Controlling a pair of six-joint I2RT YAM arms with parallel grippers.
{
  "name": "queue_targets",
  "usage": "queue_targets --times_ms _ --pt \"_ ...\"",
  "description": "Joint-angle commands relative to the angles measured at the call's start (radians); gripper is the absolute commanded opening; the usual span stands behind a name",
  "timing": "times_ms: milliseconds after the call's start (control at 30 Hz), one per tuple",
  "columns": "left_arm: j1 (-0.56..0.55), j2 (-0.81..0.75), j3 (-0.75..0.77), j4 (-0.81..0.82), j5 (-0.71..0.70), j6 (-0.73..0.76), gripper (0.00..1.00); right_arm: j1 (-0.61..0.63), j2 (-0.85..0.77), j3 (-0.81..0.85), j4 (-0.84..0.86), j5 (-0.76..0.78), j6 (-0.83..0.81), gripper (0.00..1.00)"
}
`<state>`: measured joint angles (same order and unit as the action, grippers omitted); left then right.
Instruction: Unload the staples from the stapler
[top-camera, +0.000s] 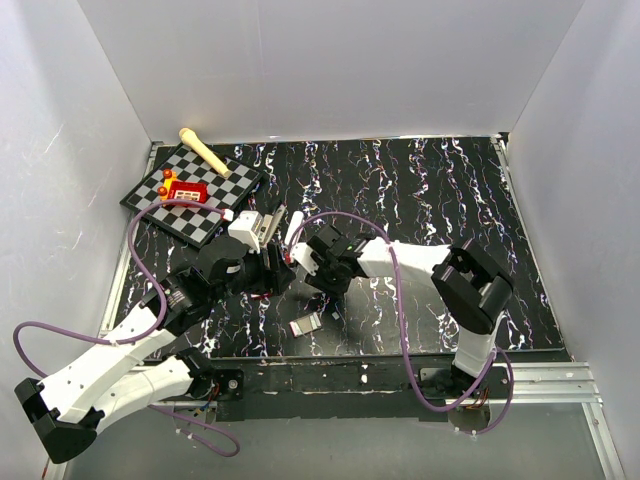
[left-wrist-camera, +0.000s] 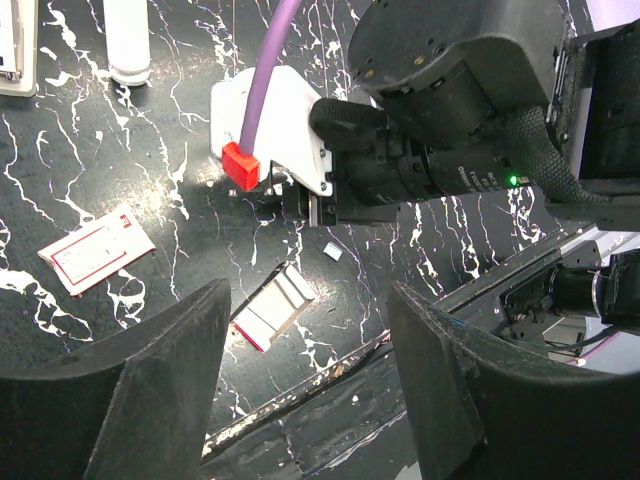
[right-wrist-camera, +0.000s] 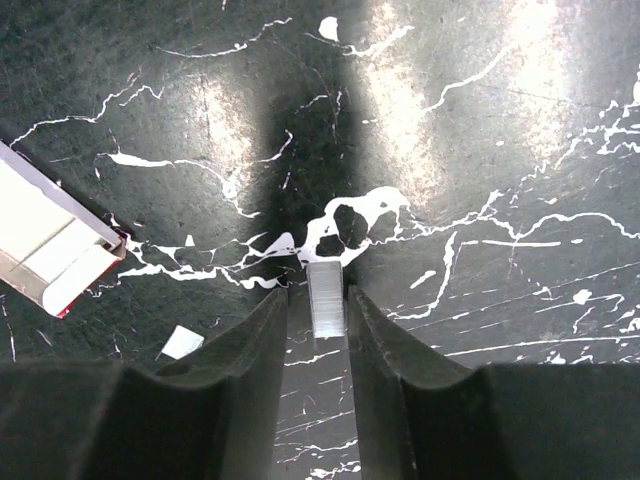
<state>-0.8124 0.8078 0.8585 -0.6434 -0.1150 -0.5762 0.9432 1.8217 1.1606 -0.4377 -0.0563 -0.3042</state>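
The right fingers (right-wrist-camera: 262, 350) were closing on the staples (right-wrist-camera: 327, 298), the strip between the very tips, low over the table (right-wrist-camera: 480, 120) near its middle, probably to pick it up. The left fingers (left-wrist-camera: 150, 370) gaped wide and empty. The stapler (top-camera: 268, 224) lay apart, toward the left edge.

No legible text in any view. Fine white print on the black cylinder (left-wrist-camera: 470, 175), right of the left wrist view: too small to read. Red-and-white card (left-wrist-camera: 97, 250), left: markings unresolved.
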Motion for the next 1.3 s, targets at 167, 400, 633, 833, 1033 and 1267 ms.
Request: queue_targets --times_ms 167,400,633,833,1033,1267 --pt "0.004 -0.032 0.0 0.001 -0.002 -0.001 0.64 0.023 0.053 0.002 -0.095 0.052 0.06 0.29" --pt "0.007 -0.03 0.005 0.001 -0.002 -0.004 0.64 0.023 0.022 0.025 -0.111 0.108 0.112 0.17" --pt "0.004 -0.056 0.037 -0.038 -0.041 0.006 0.64 0.023 -0.096 0.033 -0.141 0.121 0.204 0.14" --pt "0.007 -0.082 0.066 -0.078 -0.095 0.029 0.63 0.031 -0.232 0.008 -0.125 0.013 0.367 0.14" --pt "0.007 -0.094 0.083 -0.09 -0.13 0.045 0.64 0.074 -0.318 -0.007 -0.092 -0.013 0.514 0.14" --pt "0.005 -0.088 0.096 -0.094 -0.153 0.075 0.64 0.15 -0.291 0.016 -0.042 0.035 0.698 0.15"
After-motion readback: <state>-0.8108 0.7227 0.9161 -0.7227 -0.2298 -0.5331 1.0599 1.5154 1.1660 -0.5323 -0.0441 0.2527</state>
